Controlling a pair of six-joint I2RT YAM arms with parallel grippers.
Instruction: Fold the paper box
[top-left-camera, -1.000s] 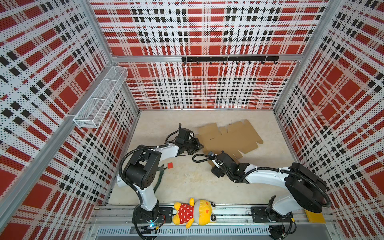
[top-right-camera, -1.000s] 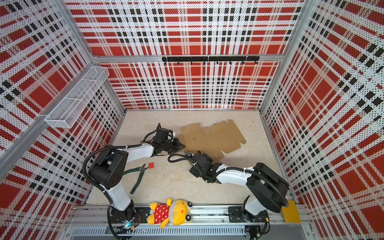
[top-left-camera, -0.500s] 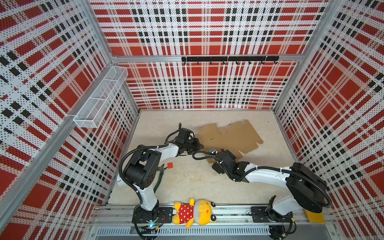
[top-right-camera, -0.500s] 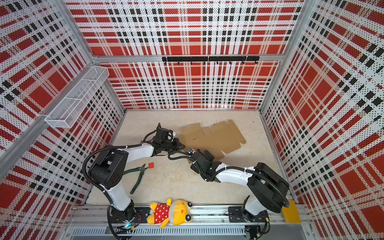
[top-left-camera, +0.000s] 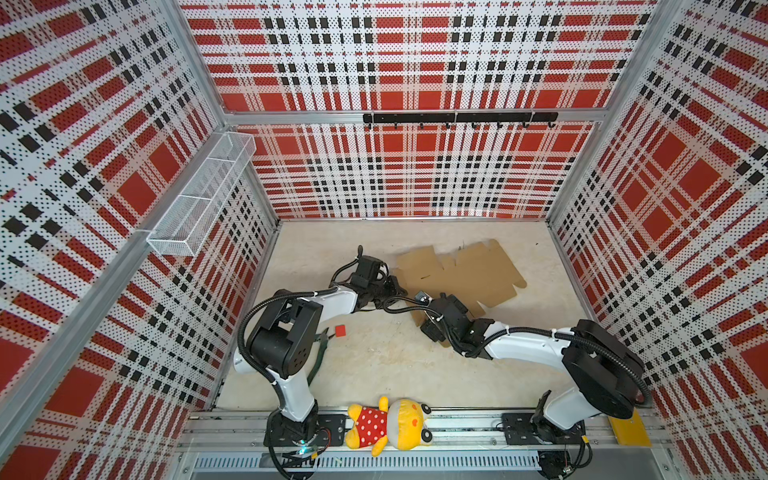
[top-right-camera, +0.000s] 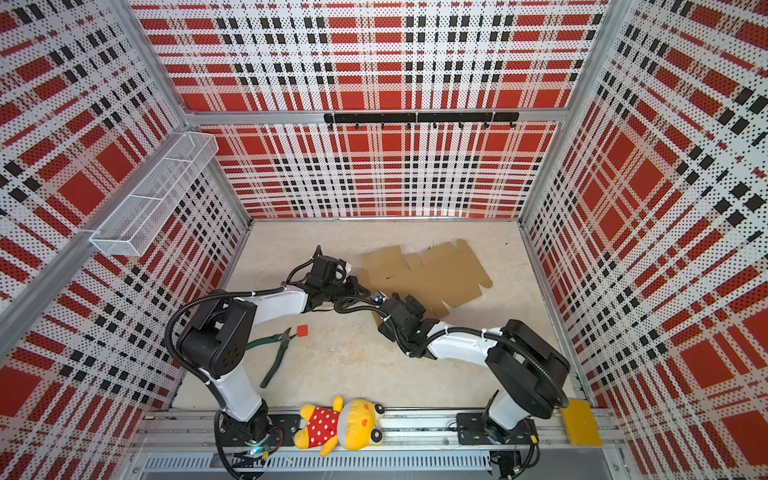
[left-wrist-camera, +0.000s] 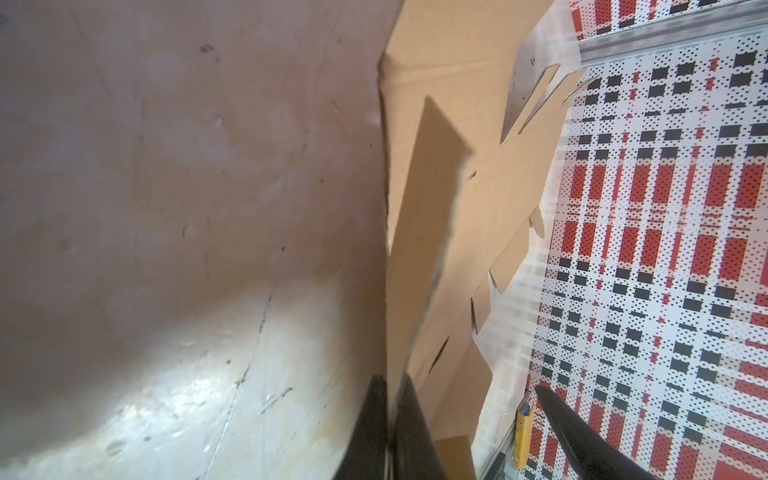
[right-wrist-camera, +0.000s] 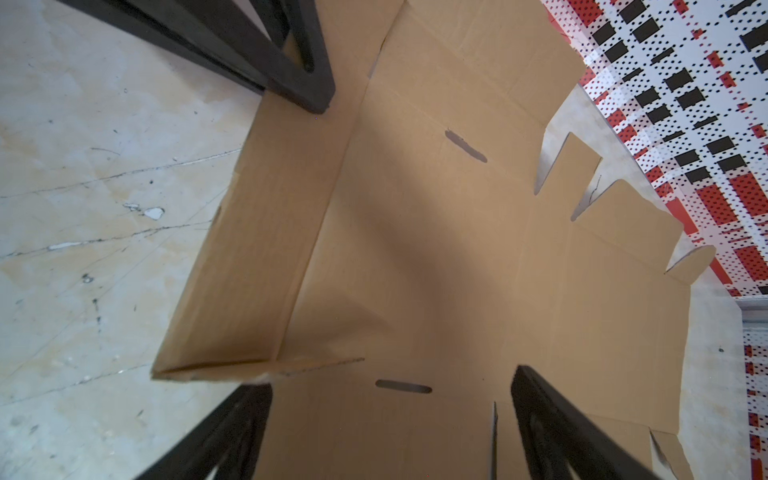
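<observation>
The worktop (top-left-camera: 374, 365) carries the paper box (top-left-camera: 469, 270), a mostly flat die-cut sheet. Only one side flap (right-wrist-camera: 249, 249) is tilted up, along the box's edge nearest the left arm. The first wall fold seems to be in hand, and next that flap needs standing fully upright and creasing. The left claw (left-wrist-camera: 390, 390) is pressed together, pinching the flap's edge. The right claw (right-wrist-camera: 392, 378), spread wide, hangs over the box's near edge; whether it touches the cardboard I cannot tell.
</observation>
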